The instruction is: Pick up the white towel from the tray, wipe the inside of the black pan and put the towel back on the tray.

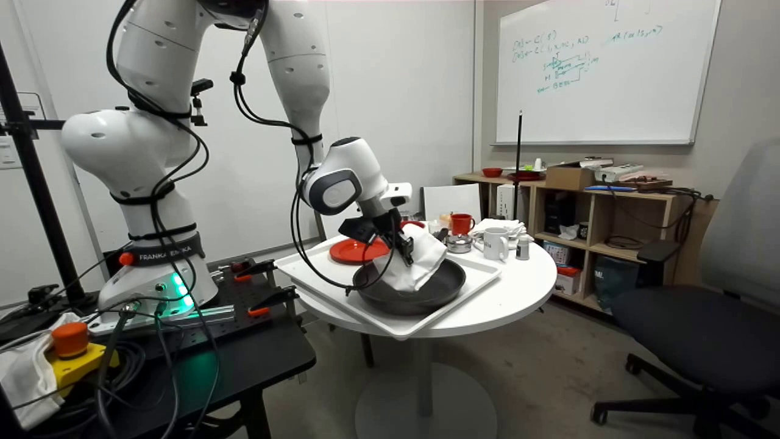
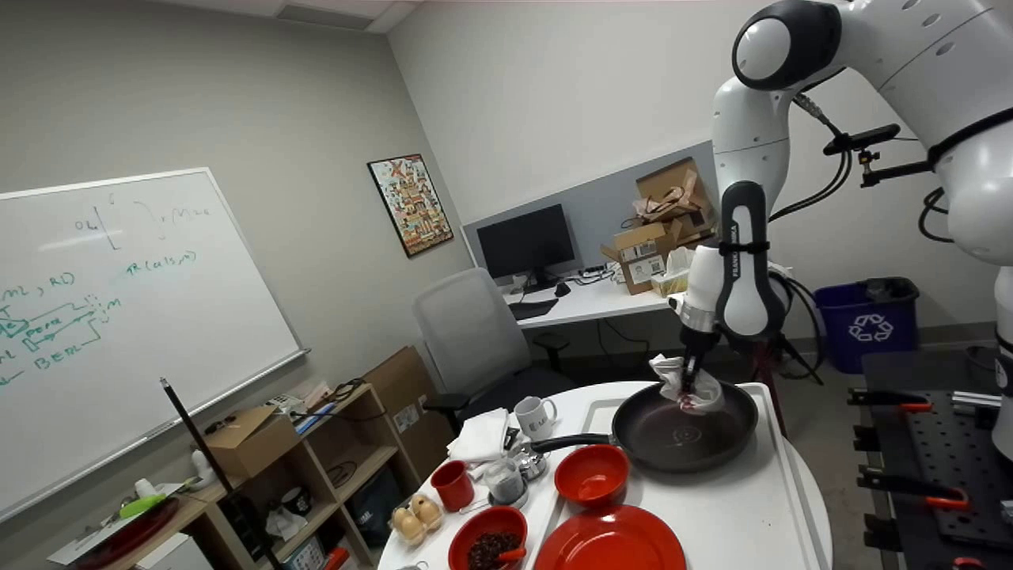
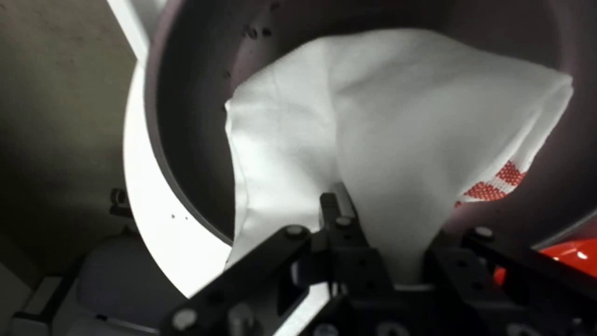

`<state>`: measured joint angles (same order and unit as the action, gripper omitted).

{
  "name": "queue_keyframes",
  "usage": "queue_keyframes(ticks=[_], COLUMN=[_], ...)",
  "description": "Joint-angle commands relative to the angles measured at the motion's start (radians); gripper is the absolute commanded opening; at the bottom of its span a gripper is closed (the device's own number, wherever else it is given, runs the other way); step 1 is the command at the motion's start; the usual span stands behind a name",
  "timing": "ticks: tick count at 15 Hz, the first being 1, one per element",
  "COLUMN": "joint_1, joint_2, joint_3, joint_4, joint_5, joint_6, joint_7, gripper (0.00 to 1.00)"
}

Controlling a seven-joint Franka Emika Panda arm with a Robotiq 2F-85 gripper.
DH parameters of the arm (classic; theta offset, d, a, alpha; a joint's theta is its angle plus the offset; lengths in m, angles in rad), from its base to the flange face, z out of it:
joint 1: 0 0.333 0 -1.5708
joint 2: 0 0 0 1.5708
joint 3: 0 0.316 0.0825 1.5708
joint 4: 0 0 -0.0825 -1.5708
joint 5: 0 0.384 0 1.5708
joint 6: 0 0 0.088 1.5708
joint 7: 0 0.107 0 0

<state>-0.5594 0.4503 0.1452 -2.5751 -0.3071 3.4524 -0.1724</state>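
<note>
The white towel (image 1: 399, 274) with a red-checked edge hangs from my gripper (image 1: 407, 251) inside the black pan. It also shows in an exterior view (image 2: 704, 396) and in the wrist view (image 3: 373, 116). My gripper is shut on the towel, which is bunched between the fingers; the towel covers much of one finger in the wrist view (image 3: 387, 219). The black pan (image 1: 420, 303) stands on the white tray (image 1: 399, 332); its handle shows in an exterior view (image 2: 681, 447). A few dark crumbs lie in the pan in the wrist view (image 3: 191, 121). The pan floor under the towel is hidden.
A red plate (image 2: 609, 546) and a red bowl (image 2: 592, 475) are beside the pan. A white mug (image 2: 536, 417), red mug (image 2: 453, 484), folded white cloth (image 2: 481, 435), eggs (image 2: 415, 520) and a bowl of beans (image 2: 487, 546) stand on the round table.
</note>
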Motion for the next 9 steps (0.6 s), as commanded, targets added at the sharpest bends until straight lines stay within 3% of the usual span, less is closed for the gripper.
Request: queue_keyframes(ticks=[1,5,9], joint_1=[0.222,0.43,0.566], joint_2=[-0.039,0.021,0.088], joint_3=[-0.19,-0.326,-0.406], joint_4=[-0.042,0.033,0.144], joint_5=[0.113,0.204,0.206], joint_6=[-0.054,-0.254,-0.456], joint_7=[-0.001,0.019,0.106], gripper=[0.06,0.06,0.06])
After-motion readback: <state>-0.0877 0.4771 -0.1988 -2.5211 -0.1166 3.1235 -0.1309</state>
